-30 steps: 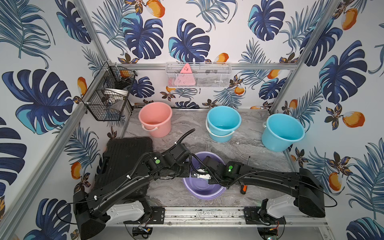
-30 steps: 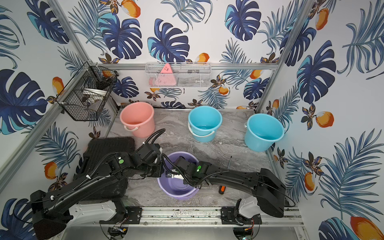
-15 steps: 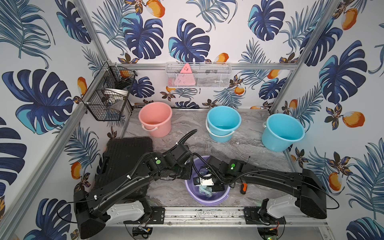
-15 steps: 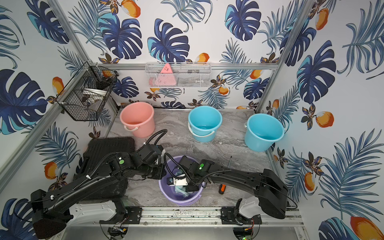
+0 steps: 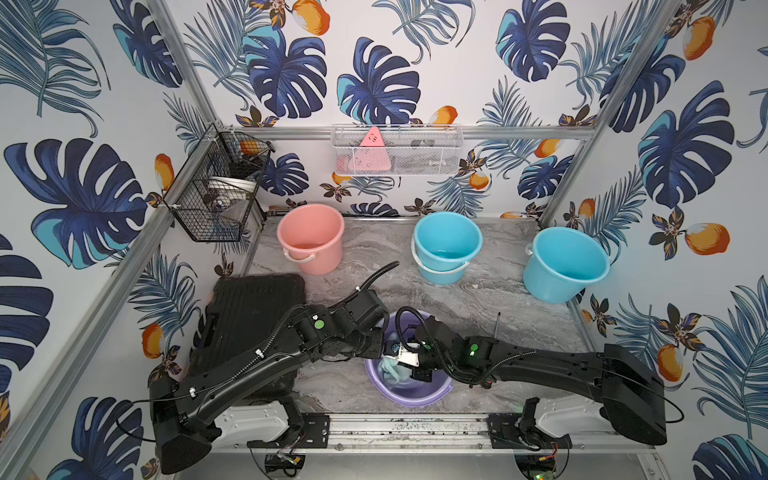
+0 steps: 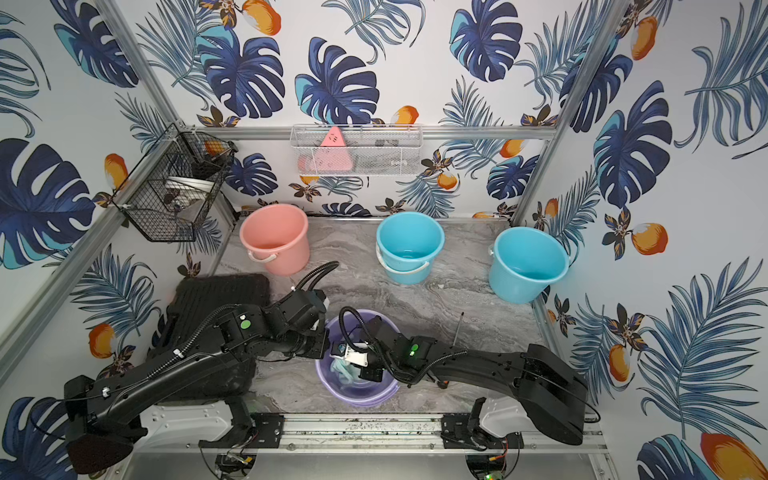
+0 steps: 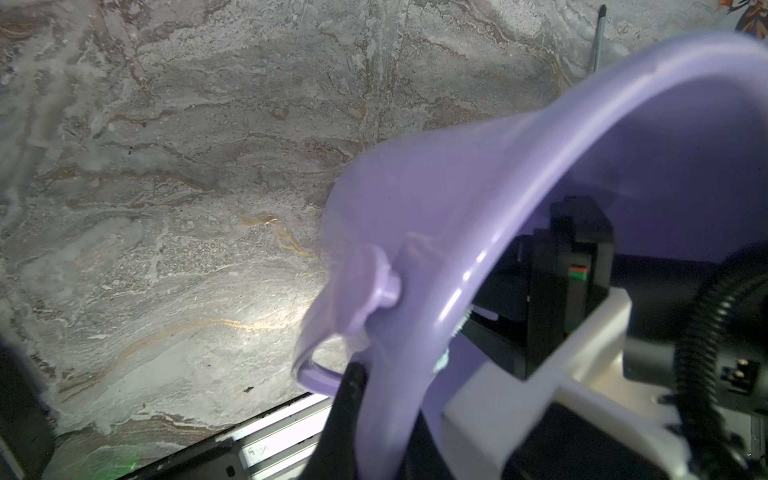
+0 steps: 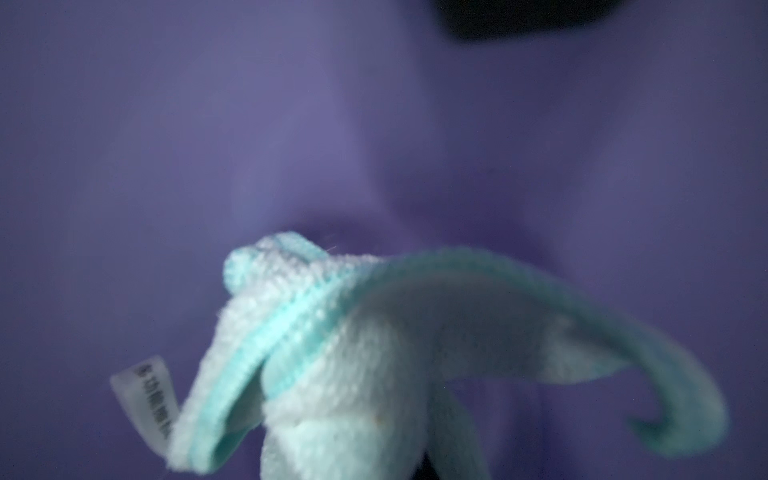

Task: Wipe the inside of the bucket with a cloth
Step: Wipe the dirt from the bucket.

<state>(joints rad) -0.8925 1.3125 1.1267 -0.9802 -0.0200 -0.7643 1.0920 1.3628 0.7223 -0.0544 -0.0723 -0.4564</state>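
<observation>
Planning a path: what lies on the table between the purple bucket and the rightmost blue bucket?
A thin dark tool on the marble tabletop, visible in both top views.

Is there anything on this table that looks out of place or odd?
A screwdriver lies loose on the table beside the right arm, its handle partly hidden under it; it has no part in wiping the purple bucket.

We see walls (image 5: 457,83) papered in white with navy and teal tropical leaves and orange fruit; silver aluminium posts (image 5: 186,70) stand in the back corners, and a matching rail (image 5: 519,132) runs across the back wall; the floor of the cell is a grey veined marble tabletop (image 5: 478,307); a black wire basket (image 5: 208,216) hangs on the left-hand wall; a white mesh shelf (image 5: 428,156) hangs from the rail; the light is even.
</observation>
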